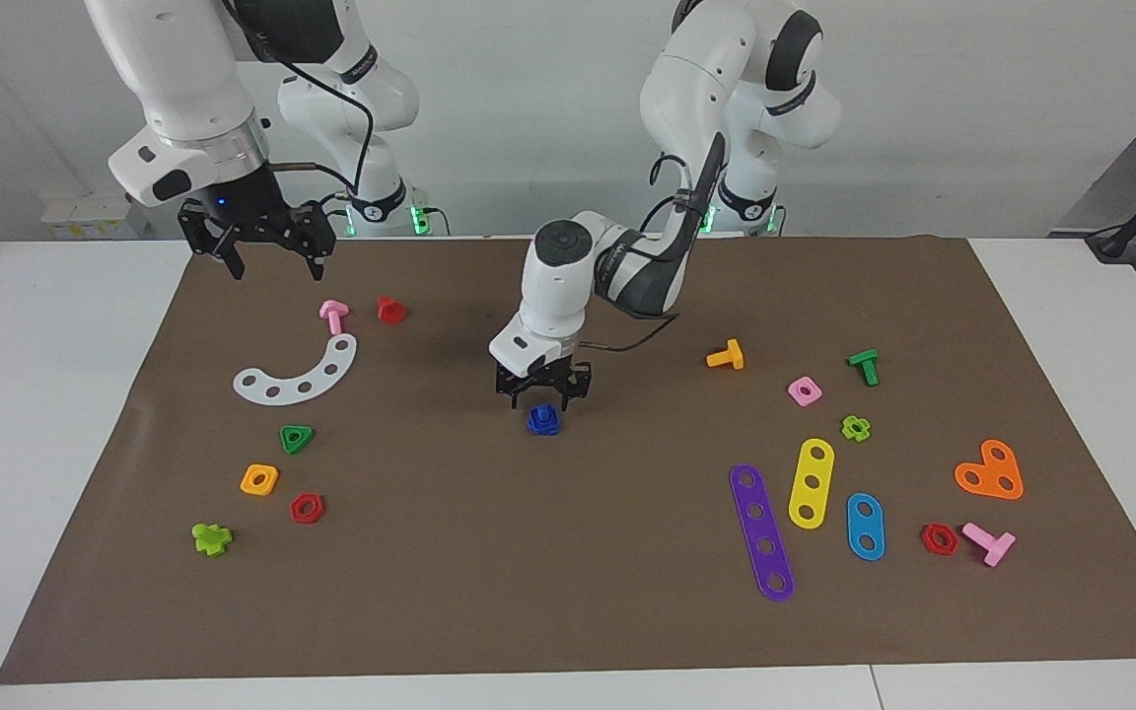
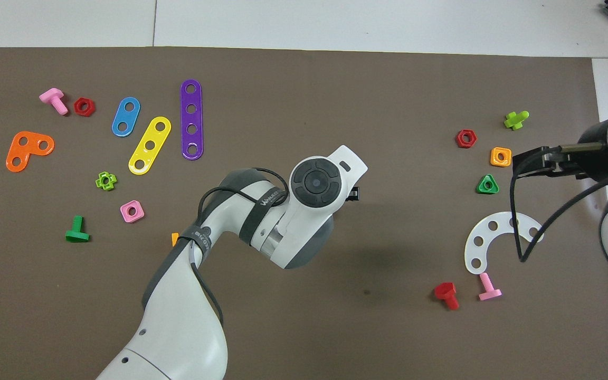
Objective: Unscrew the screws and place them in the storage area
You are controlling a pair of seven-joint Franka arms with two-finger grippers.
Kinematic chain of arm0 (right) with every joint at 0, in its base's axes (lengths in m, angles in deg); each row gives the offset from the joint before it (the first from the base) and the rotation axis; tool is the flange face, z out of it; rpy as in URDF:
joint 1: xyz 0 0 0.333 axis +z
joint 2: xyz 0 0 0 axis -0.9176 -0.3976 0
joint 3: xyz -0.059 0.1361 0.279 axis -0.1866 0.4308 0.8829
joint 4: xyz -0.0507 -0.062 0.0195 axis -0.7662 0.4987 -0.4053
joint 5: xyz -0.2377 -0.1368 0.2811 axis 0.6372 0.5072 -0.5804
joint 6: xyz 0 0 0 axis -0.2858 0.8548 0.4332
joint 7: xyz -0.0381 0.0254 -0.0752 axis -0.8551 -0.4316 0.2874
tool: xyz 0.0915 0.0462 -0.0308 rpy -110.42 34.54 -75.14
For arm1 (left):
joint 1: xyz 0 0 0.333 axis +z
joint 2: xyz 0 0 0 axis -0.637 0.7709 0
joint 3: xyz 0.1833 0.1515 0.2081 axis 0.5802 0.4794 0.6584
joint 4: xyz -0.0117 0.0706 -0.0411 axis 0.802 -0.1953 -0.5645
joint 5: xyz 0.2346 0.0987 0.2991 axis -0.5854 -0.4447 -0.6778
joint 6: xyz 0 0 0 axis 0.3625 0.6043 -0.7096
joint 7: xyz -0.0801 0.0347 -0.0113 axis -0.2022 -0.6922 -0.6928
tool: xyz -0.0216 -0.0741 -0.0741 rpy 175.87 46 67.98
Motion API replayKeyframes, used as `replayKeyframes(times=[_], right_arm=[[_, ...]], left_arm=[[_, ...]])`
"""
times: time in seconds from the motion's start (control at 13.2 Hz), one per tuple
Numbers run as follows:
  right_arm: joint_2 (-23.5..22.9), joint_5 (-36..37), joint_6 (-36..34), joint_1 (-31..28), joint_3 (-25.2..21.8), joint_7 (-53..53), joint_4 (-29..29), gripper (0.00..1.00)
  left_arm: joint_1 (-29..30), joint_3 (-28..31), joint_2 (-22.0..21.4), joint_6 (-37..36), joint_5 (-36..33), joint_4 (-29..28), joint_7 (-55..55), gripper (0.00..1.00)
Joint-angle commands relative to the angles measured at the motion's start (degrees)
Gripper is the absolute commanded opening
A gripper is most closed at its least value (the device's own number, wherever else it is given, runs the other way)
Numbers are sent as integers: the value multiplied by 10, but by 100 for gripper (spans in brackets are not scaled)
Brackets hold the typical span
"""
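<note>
A dark-blue screw [image 1: 544, 420] lies near the middle of the brown mat [image 1: 568, 592]. My left gripper [image 1: 542, 398] hangs straight down just over it, fingers spread to either side of its top and not closed on it. In the overhead view the left arm's wrist [image 2: 315, 182] hides the screw and most of the gripper. My right gripper [image 1: 274, 258] is open and empty, raised over the mat's edge near the right arm's base; it also shows in the overhead view [image 2: 520, 163].
Toward the right arm's end lie a white curved plate [image 1: 300, 375], pink screw [image 1: 333, 316], red screw [image 1: 390, 310] and several nuts [image 1: 259, 479]. Toward the left arm's end lie an orange screw [image 1: 726, 356], green screw [image 1: 864, 366], purple strip [image 1: 761, 531], yellow strip [image 1: 812, 482] and orange plate [image 1: 990, 471].
</note>
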Motion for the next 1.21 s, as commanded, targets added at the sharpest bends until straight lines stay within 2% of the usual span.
replayKeyframes(times=[0.0, 0.08, 0.38, 0.45, 0.68, 0.83, 1.13], right_arm=[[6, -15, -10, -4, 6, -3, 2, 100], [6, -18, -10, -1, 6, -3, 1, 100], [6, -42, -5, 1, 6, -6, 0, 100], [6, -42, -5, 1, 5, -6, 0, 100], [6, -41, -3, 1, 5, -8, 1, 100], [6, -40, 0, 1, 5, -10, 1, 100], [6, -33, -1, 2, 6, -11, 1, 100]], left_arm=[[-9, 15, 3, 9, -11, -2, -4, 69], [-4, 14, 4, 9, -23, 1, -2, 68], [1, 14, 5, 10, -28, 3, 0, 52], [1, 14, 6, 10, -28, 3, 0, 45], [2, 15, 6, 7, -25, 5, 0, 16], [2, 14, 7, -20, -20, 18, 0, 0], [22, 15, 18, -151, -4, 124, -7, 0]])
